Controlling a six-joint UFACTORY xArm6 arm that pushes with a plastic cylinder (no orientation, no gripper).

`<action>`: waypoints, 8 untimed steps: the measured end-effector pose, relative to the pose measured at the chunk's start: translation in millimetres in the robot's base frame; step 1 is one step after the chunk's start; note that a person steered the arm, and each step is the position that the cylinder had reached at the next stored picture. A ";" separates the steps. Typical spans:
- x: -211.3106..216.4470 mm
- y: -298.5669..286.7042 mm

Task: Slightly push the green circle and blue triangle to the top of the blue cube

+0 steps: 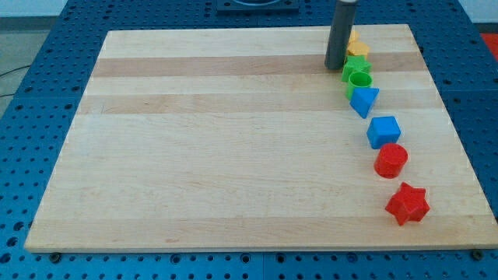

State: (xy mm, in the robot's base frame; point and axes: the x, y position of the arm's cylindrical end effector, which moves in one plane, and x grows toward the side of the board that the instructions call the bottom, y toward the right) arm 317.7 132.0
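Note:
The green circle (359, 80) sits at the board's upper right, touching the blue triangle (363, 100) just below it. The blue cube (384, 131) lies a little lower and to the right of the triangle. My tip (335, 67) rests on the board just left of and slightly above the green circle, beside a second green block (355, 65) that lies right above the circle.
Yellow blocks (357, 48) sit above the green ones, partly hidden by the rod. A red cylinder (391, 160) lies below the blue cube and a red star (408, 203) lower still. The wooden board (218, 140) rests on a blue perforated table.

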 end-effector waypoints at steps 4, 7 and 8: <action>13.6 -30.3; -36.9 -5.9; -36.9 -2.2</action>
State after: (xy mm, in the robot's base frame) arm 280.8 129.8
